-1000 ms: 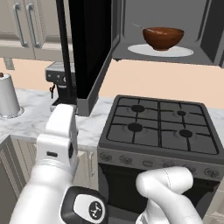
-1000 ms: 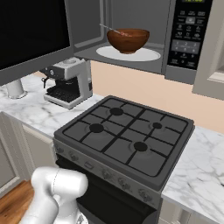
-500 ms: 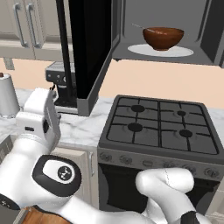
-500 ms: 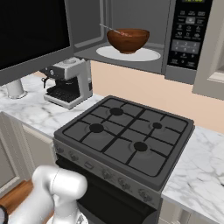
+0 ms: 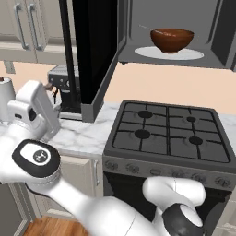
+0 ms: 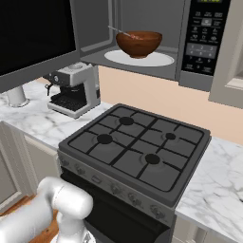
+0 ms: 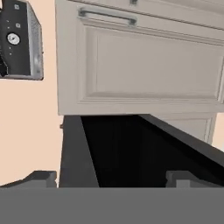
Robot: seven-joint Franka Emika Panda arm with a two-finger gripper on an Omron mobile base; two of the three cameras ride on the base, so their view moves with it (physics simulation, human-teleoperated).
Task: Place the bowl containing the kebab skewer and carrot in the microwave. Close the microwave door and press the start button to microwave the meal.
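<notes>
the bowl (image 5: 172, 39) is seen at the upper right of the left base view, set on the white turntable (image 6: 139, 58) inside the microwave (image 6: 199, 42). a thin stick pokes over its rim. the door (image 5: 90, 50) is swung open at upper centre. keypad writing is too small to be read. the gripper (image 7: 111, 177) is held with jaws wide apart, nothing between them.

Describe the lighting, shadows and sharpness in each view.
Left base view: flat even light, a soft shadow under the bowl on the turntable, the microwave door matte black. Right base view: sharp throughout, slight gloss on the bowl. Hand view: sharp, shadeless, the door's edge near-black.
</notes>
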